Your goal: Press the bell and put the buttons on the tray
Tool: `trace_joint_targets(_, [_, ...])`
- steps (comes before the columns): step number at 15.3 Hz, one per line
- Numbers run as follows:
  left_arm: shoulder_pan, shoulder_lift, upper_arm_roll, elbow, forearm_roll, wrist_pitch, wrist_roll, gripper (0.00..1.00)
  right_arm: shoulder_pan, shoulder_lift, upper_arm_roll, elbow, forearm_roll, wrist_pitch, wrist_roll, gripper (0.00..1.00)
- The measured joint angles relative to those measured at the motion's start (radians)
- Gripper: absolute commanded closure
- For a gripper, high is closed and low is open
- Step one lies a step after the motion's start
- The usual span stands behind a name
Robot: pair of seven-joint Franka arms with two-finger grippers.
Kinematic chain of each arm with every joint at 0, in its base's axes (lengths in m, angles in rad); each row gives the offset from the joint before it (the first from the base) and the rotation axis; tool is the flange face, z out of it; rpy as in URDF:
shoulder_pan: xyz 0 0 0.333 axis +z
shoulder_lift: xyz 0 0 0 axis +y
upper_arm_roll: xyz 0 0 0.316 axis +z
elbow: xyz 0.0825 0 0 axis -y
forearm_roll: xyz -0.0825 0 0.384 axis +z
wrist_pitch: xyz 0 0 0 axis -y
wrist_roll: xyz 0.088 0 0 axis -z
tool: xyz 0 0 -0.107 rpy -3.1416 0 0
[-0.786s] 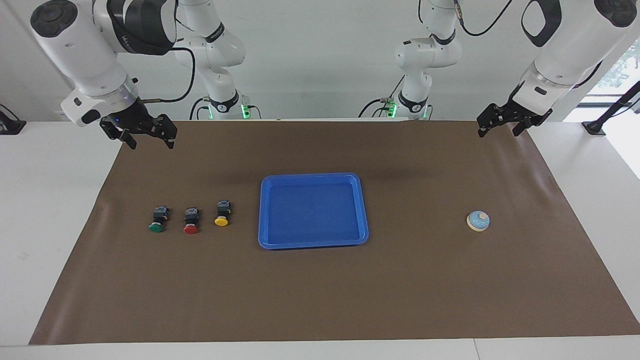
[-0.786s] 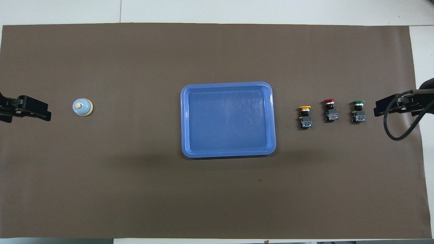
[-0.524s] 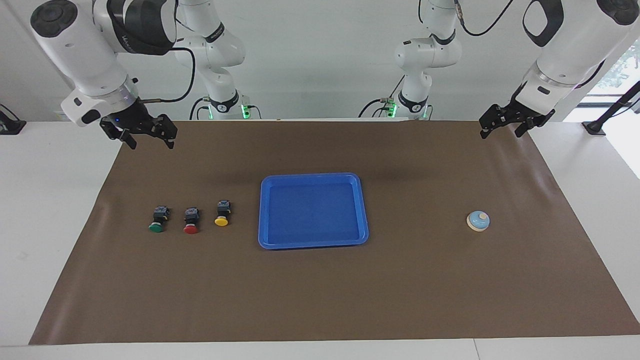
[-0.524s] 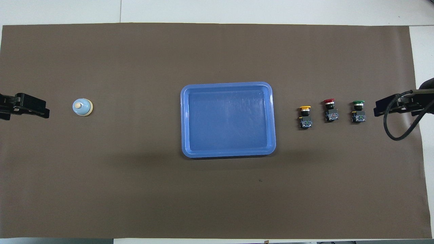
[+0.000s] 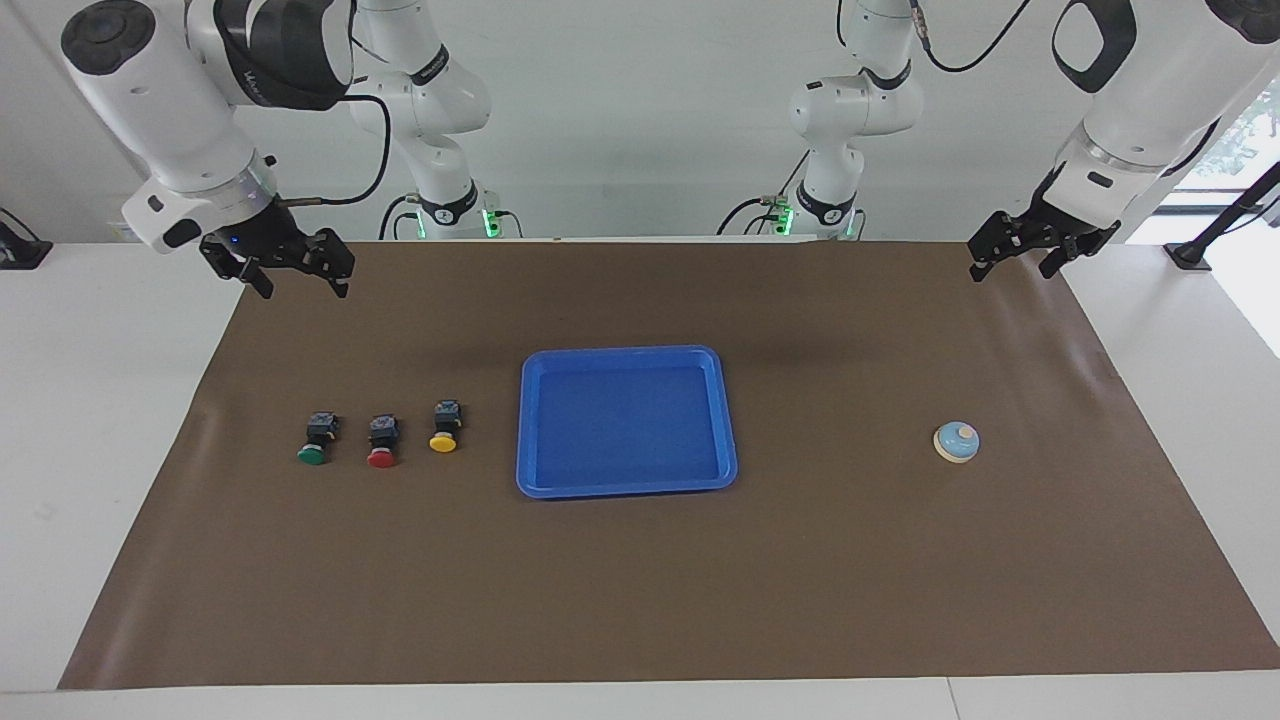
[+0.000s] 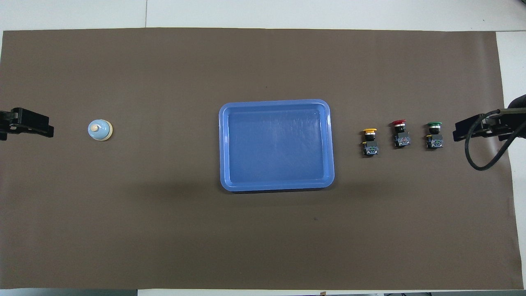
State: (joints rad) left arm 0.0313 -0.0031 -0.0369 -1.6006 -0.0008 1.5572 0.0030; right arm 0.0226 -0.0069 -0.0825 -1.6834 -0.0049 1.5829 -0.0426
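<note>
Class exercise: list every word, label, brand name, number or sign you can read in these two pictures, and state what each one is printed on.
Right arm's black wrist band: a line of white lettering, too small to read.
Collars at the two arm bases: a small white mark each, not readable.
Tray, bell, buttons, brown mat: no text visible.

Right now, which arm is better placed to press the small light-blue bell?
The left arm, likely. The left gripper hangs open at the small light-blue bell's end of the brown mat; the right gripper waits, open, at the three buttons' end.
</note>
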Motion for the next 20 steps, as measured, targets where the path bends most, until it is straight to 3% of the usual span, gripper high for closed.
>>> trace_joint_targets(7, [0.046, 0.018, 0.003, -0.058, 0.020, 0.134, 0.002, 1.00, 0.000, 0.000, 0.000, 0.000, 0.000, 0.000, 0.000, 0.00])
trace_joint_targets(16, [0.069, 0.214, 0.003, -0.063, 0.030, 0.312, 0.005, 1.00, 0.000, 0.000, 0.000, 0.000, 0.000, 0.000, 0.000, 0.00])
trace_joint_targets(20, [0.082, 0.261, 0.003, -0.110, 0.030, 0.417, 0.008, 1.00, 0.000, 0.000, 0.000, 0.000, 0.000, 0.000, 0.000, 0.00])
